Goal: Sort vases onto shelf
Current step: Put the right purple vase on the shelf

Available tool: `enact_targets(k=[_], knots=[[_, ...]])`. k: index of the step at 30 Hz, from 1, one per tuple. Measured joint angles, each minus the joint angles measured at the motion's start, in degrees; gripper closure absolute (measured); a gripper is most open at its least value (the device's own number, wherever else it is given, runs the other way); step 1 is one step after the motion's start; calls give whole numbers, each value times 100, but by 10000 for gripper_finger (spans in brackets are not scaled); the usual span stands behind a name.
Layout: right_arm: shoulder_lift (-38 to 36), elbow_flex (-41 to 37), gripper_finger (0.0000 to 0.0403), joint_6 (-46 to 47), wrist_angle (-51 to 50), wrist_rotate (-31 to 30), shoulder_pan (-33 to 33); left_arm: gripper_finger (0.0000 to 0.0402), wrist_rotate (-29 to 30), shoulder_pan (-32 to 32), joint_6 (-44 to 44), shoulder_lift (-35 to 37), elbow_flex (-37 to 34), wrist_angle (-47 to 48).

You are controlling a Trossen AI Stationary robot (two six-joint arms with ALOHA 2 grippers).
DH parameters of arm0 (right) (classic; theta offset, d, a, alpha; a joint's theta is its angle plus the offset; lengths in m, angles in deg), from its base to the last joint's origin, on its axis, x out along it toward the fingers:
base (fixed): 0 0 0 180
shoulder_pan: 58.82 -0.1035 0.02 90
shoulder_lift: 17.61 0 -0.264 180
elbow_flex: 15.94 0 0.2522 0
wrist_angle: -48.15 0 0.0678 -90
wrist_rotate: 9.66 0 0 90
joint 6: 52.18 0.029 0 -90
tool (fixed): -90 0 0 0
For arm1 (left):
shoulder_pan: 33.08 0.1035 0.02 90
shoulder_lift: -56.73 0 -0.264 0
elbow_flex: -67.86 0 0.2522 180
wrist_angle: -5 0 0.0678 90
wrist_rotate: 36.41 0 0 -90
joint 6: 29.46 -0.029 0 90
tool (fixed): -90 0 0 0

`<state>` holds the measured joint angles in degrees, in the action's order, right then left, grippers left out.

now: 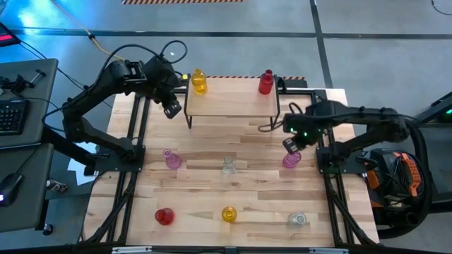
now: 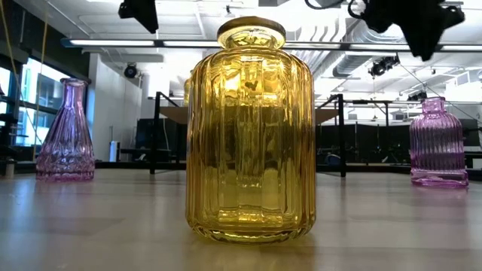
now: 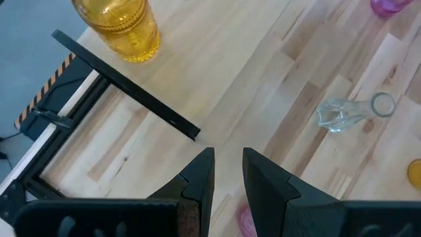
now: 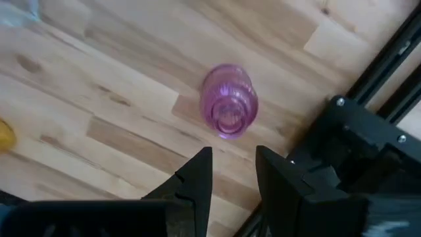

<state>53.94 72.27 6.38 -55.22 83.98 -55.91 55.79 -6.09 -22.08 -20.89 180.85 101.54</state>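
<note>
Shelf (image 2: 248, 113) mostly behind yellow vase (image 2: 250, 132)

The pale wooden plank surface (image 1: 212, 197) carries a small raised light-wood shelf (image 1: 232, 102) on thin black legs at its far edge. On the shelf stand a yellow ribbed glass vase (image 1: 199, 81) and a red glass vase (image 1: 265, 82), at opposite ends. On the surface in front of the shelf stand two pink vases (image 1: 171, 158) (image 1: 291, 159), with a clear vase (image 1: 227, 166) between them; farther from the shelf stand a red vase (image 1: 164, 216), a yellow vase (image 1: 229, 214) and a clear vase (image 1: 298, 219).

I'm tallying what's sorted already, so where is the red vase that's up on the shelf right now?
In the high view, the red vase stands at the shelf's far right corner, opposite the yellow vase at its far left corner.
</note>
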Motion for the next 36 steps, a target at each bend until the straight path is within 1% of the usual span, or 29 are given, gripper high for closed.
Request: enact_targets(k=[4, 11, 20, 28, 36], knots=[[2, -275, 304, 244, 178, 94, -269, 330, 5, -42, 0, 0, 0, -25], [2, -638, 304, 272, 779, 91, -498, 330, 22, -42, 0, 0, 0, -159], [2, -1137, 304, 311, 1113, -16, -528, 330, 20, -42, 0, 0, 0, -195], [4, -1528, 304, 314, 1496, 33, -528, 330, 20, -40, 3, -2, 0, -195], [1, -1814, 304, 464, 1620, 78, -517, 330, 17, -40, 8, -2, 0, -212]])
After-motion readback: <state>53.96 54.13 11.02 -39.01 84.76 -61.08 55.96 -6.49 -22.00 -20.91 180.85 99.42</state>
